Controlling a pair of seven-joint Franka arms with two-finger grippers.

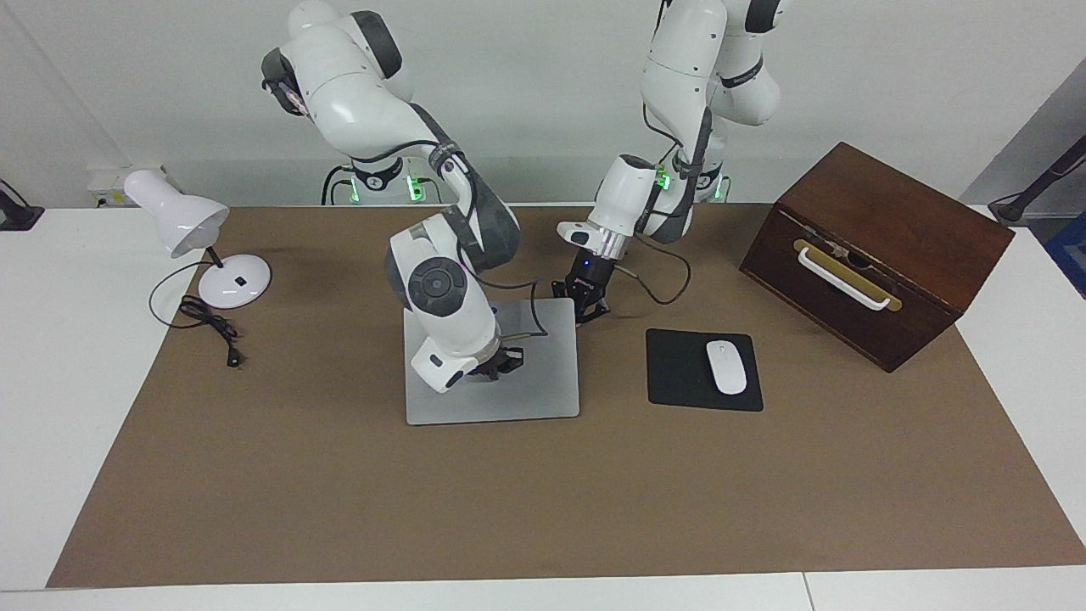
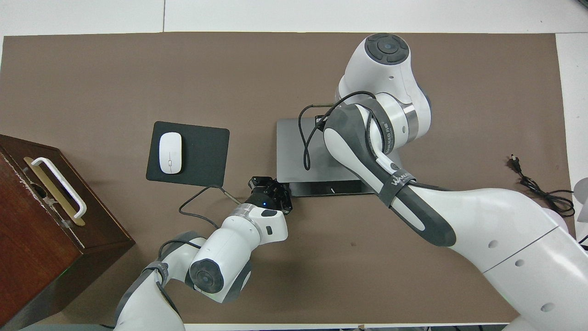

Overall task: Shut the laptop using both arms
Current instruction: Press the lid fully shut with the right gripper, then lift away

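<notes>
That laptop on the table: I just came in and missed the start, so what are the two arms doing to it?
They are shutting the laptop. The right pincer, shut, presses on the lid, which lies almost flat; in the overhead view only a dark strip of the base shows. The left pincer, also shut, sits at the laptop's corner nearest the robots, on the mouse pad side.

Lab: two table-mounted robot arms (image 1: 373, 93)

**Surroundings**

We see a white counter (image 1: 51, 407) covered by a brown mat (image 1: 543, 492). We note a plain pale wall (image 1: 526, 93) at the robots' end. A white desk lamp (image 1: 191, 233) stands toward the right arm's end, a dark wooden box (image 1: 882, 246) toward the left arm's.
</notes>
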